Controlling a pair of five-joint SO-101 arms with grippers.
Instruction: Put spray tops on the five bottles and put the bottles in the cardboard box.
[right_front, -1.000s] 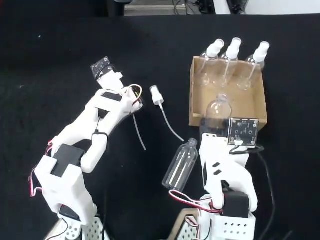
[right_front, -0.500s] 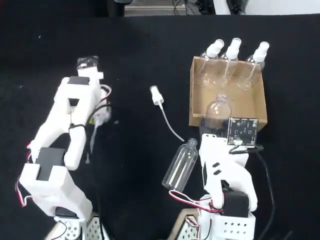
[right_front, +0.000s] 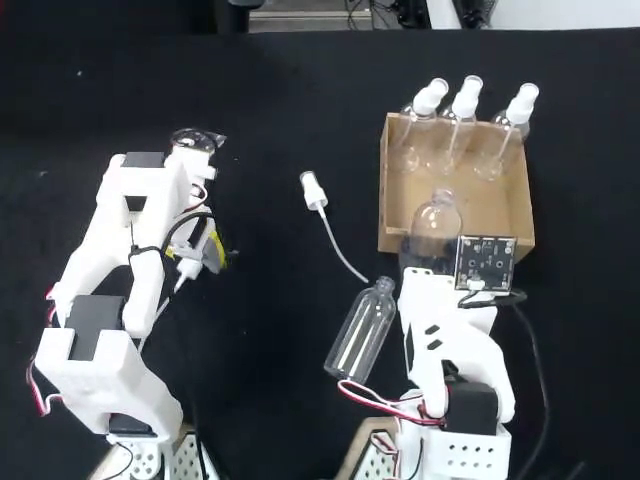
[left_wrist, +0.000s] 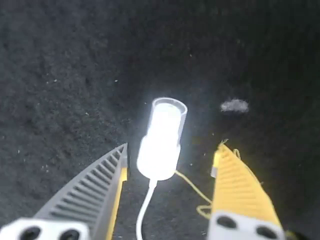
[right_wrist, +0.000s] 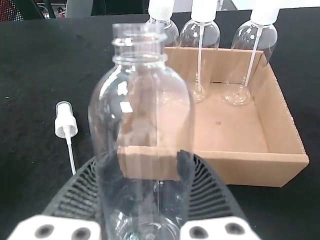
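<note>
My left gripper is at the left of the table, open, and a white spray top with its tube lies between its fingers without clear contact; the same spray top shows from above. My right gripper is shut on an upright, uncapped clear bottle in front of the cardboard box. A second uncapped bottle lies on the cloth beside the right arm. Another spray top lies mid-table, its tube running toward that bottle. Three capped bottles stand along the box's far wall.
The table is covered in black cloth. The box's near half is bare cardboard. A small white speck lies on the cloth past the left gripper. Both arm bases stand at the table's near edge.
My left arm has swung from mid-table to the left and pulled back, bringing its spray top and tube along. The right arm and its bottle have stayed still.
</note>
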